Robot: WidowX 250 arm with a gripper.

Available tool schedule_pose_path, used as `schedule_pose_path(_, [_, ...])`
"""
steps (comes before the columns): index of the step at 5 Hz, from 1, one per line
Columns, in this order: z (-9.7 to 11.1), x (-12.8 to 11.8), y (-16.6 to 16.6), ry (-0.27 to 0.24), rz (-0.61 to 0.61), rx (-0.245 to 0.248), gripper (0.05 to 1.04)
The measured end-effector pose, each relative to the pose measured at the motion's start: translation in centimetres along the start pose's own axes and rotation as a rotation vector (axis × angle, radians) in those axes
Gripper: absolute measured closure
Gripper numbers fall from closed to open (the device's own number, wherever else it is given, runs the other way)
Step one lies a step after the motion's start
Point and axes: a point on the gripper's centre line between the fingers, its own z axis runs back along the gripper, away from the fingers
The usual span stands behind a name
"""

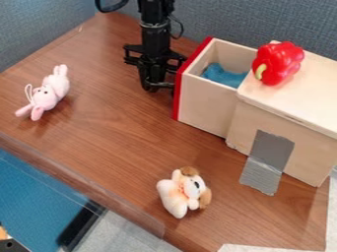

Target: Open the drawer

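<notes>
Drawer (pixel 205 106) stands well open, left of its wooden cabinet (pixel 299 140); the pull looks done! Gripper (pixel 155 87) just beside the red front (pixel 176 98), open or closed, can't tell; next, ease off left.

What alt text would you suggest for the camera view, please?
An open wooden drawer with a red front holds something blue; a black gripper hangs beside it. A toy pepper tops the cabinet, and a plush rabbit and dog are on the table.

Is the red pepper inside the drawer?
No, the pepper sits on top of the box, beside the open drawer.
</notes>
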Motion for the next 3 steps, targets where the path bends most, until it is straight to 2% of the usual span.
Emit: schedule_pose_path(3, [0.59,0.46,0.04,-0.011,-0.002,0.000,0.954])
